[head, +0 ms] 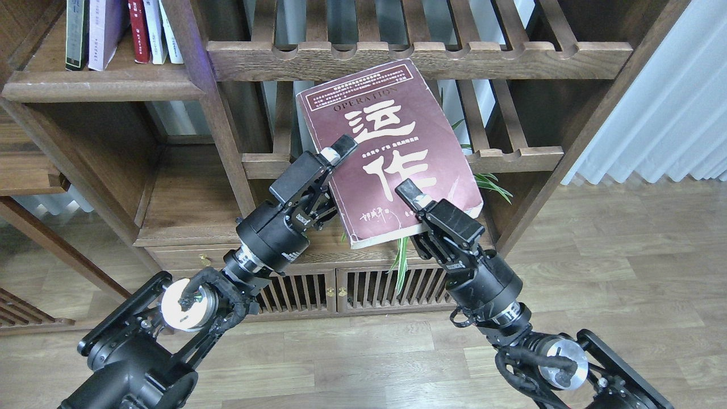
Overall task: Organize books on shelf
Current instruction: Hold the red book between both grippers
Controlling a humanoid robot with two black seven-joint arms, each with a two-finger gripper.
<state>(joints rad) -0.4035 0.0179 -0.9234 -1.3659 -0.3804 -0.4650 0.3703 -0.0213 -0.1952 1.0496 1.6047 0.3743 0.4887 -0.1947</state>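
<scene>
The thick maroon book point(392, 142) with large white Chinese characters is held tilted in the air in front of the slatted racks. My right gripper point(413, 199) is shut on its lower edge, one finger lying on the cover. My left gripper point(339, 154) straddles the book's left edge, with its upper finger point(342, 146) on the cover and its lower finger hidden behind the book. The dark plank shelf point(113, 88) is at the upper left. Several books stand upright on it, among them a dark-spined one point(75, 31) and a pale lavender one point(105, 25).
Two slatted racks with notched front rails point(420, 57) point(517, 159) lie behind the book. A green plant point(489, 184) shows behind and below it. A low cabinet with slatted doors point(341, 292) stands beneath. An upright post point(221, 130) separates the shelf bay from the racks. A white curtain point(653, 113) hangs at the right.
</scene>
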